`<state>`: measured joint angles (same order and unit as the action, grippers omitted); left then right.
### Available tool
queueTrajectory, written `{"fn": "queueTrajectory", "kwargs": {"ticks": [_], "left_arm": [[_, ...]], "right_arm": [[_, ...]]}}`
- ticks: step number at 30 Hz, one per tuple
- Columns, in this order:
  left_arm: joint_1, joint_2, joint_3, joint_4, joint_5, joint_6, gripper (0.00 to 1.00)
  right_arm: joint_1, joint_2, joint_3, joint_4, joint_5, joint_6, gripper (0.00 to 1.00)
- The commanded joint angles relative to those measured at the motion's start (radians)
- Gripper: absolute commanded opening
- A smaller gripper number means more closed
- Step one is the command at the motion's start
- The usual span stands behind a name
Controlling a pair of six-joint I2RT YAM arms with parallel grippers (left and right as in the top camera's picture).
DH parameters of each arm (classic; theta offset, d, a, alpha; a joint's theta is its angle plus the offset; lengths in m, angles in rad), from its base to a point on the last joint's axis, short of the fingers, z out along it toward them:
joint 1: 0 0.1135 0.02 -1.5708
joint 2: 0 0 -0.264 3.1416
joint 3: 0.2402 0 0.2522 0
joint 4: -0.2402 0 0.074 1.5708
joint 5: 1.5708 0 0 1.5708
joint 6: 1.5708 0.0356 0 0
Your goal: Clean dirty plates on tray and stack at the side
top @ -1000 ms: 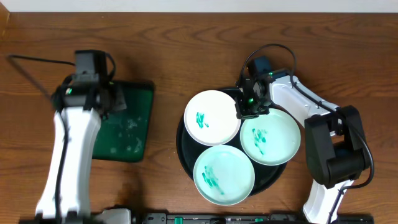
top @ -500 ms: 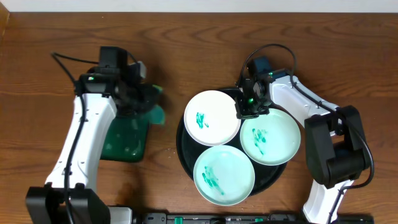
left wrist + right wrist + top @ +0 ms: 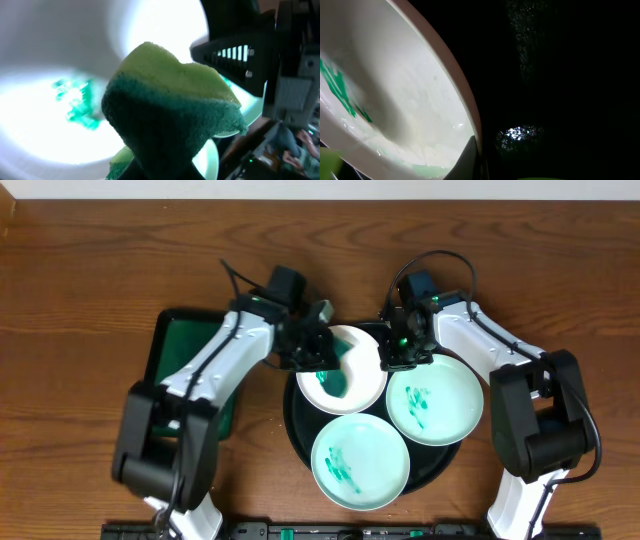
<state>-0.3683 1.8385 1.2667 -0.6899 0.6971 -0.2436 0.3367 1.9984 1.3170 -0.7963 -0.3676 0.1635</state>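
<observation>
Green smears (image 3: 345, 468): all three plates (image 3: 375, 442), none stacked
Left claw (image 3: 322, 358): clamping sponge (image 3: 170, 125) over tray's (image 3: 293, 420) back plate (image 3: 362, 380)
Right claw (image 3: 402, 360): closed at its rim

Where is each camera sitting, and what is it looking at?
Overhead: above the table, looking straight down at the black tray, three plates, left gripper and right gripper.
Left wrist: on the left arm, facing its sponge over the top plate; fingers hidden.
Right wrist: on the right arm, close on that plate's rim; one fingertip shows.
Shared: both wrist views see the top plate.
</observation>
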Motion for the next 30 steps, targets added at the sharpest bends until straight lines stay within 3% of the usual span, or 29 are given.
{"fn": "queueTrajectory", "kwargs": {"ticks": [1,8,12,30], "left_arm": [[-0.025,0.051,0.023,0.037,0.105,-0.047,0.07],[-0.052,0.185,0.023,0.064,0.13,-0.054,0.07],[-0.045,0.234,0.023,0.069,0.06,-0.053,0.07],[-0.037,0.226,0.173,-0.177,-0.644,-0.054,0.07]], "right_arm": [[0.003,0.005,-0.003,-0.004,-0.007,-0.023,0.01],[0.003,0.005,-0.003,-0.006,-0.007,-0.023,0.01],[0.003,0.005,-0.003,-0.017,-0.007,-0.023,0.01],[0.003,0.005,-0.003,-0.037,-0.006,-0.023,0.01]]}}
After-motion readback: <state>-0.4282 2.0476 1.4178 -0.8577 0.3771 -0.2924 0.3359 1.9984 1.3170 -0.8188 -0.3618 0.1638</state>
